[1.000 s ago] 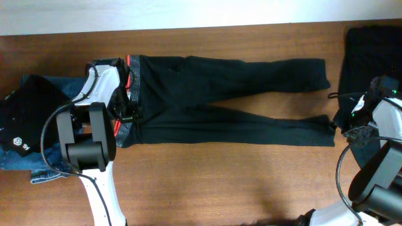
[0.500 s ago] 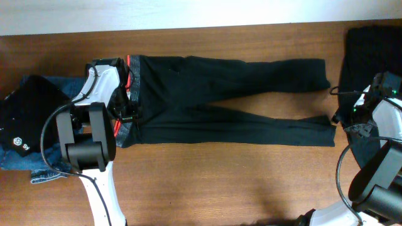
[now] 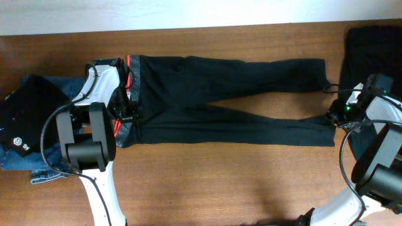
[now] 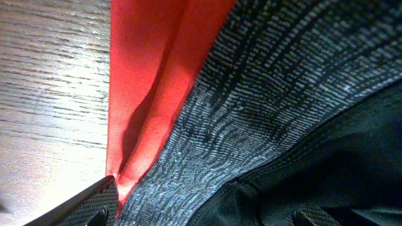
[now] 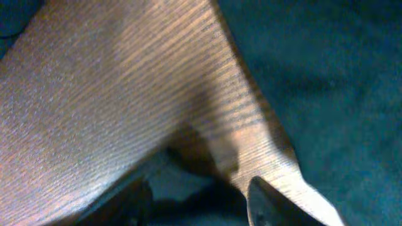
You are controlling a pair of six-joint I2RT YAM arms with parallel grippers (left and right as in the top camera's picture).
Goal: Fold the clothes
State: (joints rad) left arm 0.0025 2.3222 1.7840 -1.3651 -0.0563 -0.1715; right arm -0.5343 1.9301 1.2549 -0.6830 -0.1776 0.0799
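- Trousers: black, long, spread flat across the middle of the overhead view. The waist is at the left and both legs run to the right in a narrow V. No fold is visible in them.
- Waistband: red-orange and grey, at the left end of the trousers. It fills the left wrist view.
- Left gripper: sits left of centre, directly over the waistband. Its jaws stand wide apart with the band between them, not pinched.
- Right gripper: sits at the right edge of the overhead view, just beside the hem of the lower leg. Its fingers are apart over the bare table and dark cloth, and no grip on the cloth is seen.
- Second black garment: upper right corner, loose and unfolded.
- Jeans: blue denim at the lower left, partly under a black item with a white logo.
- Progress (judged): very early.
  - Done: the trousers are laid out, with an arm at each end.
  - Left: gripping the trousers, every fold in them, and then the other garments.
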